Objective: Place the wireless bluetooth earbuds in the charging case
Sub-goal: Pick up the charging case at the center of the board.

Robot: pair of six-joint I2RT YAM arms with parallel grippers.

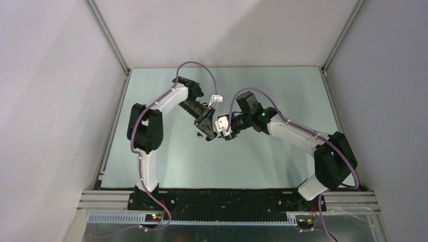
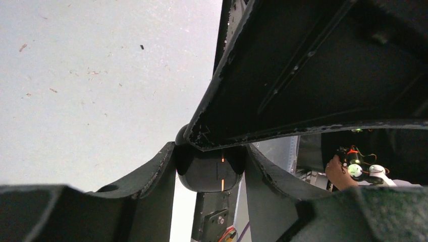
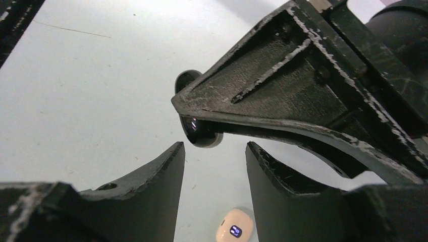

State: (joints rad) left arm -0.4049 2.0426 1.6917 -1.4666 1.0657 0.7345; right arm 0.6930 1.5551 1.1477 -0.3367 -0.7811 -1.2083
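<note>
Between the left gripper's point(image 2: 210, 160) jaws, pinched tight, sits the black charging case point(image 2: 207, 175), offered, I judge, toward the right gripper point(image 3: 214, 151), whose jaws stand apart and empty just before it; no earbud is discernible.

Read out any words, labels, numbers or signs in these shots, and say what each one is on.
No readable words or numbers anywhere.
On the cream-white piece: a small bluish lit mark, too small to read.
On the black rounded case: thin orange lines only, no letters.
</note>
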